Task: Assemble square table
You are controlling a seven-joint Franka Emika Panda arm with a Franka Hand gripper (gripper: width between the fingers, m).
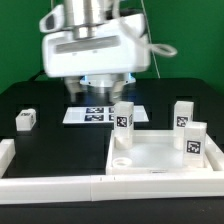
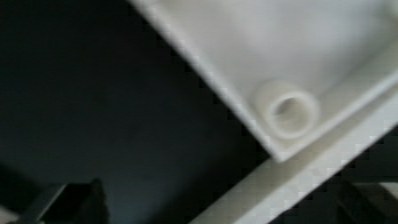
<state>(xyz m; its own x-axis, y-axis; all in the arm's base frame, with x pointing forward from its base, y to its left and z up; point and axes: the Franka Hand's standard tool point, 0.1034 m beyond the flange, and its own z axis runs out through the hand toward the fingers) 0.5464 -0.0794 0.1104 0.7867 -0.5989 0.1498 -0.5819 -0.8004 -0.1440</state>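
Observation:
The square tabletop (image 1: 160, 152) lies at the front on the exterior view's right, rim and sockets up. Three white tagged legs stand upright on it: one at its far left corner (image 1: 123, 118), one at its far right corner (image 1: 183, 113), one on its right side nearer the front (image 1: 196, 138). A fourth leg (image 1: 26, 119) lies loose on the black table at the left. My gripper (image 1: 100, 88) hangs above the black table in front of the marker board, blurred. In the wrist view my gripper (image 2: 222, 205) is open and empty, beside a tabletop corner with an empty socket (image 2: 285, 108).
The marker board (image 1: 95, 113) lies behind the tabletop. White border rails run along the front (image 1: 60, 185) and the left edge (image 1: 5, 155); one rail (image 2: 302, 180) crosses the wrist view beside the tabletop corner. A cable hangs at the back right.

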